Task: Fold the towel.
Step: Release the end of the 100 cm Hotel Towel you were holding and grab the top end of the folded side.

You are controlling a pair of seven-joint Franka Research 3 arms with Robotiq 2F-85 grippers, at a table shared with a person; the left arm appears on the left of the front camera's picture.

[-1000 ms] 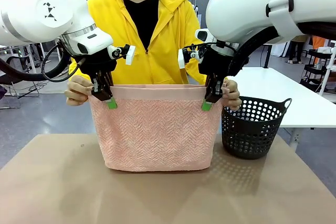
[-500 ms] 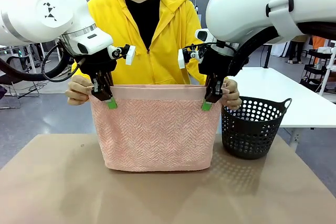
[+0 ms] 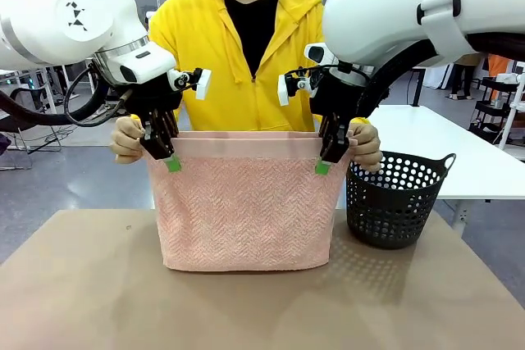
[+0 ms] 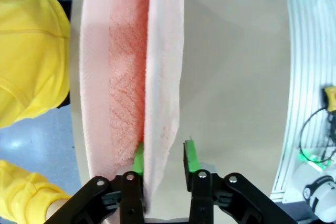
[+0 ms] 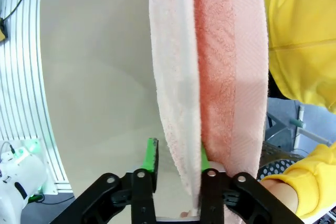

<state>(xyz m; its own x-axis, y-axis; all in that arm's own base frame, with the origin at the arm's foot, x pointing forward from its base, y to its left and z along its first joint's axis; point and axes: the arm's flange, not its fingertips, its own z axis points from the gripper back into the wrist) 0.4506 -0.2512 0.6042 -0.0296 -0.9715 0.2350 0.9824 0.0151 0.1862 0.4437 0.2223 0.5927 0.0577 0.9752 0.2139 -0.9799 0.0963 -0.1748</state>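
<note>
A pink towel (image 3: 246,211) hangs doubled over the table, its lower fold resting on the tabletop. The person's hands (image 3: 127,138) (image 3: 367,145) hold its upper corners. My left gripper (image 3: 168,157) is at the top left corner, my right gripper (image 3: 326,161) at the top right. In the left wrist view the left gripper (image 4: 163,158) stands open, its green pads either side of the near layer of towel (image 4: 126,77), with a gap on one side. The right gripper (image 5: 177,158) is likewise open around the near layer of towel (image 5: 220,66).
A black perforated basket (image 3: 395,198) stands at the table's right far edge, close to the right gripper. The person in a yellow hoodie stands just behind the towel. Bare brown tabletop (image 3: 82,284) lies in front of the towel.
Both grippers have opened off the towel's top edge. The person has shifted a little to the right, and the towel's left edge moved with them.
</note>
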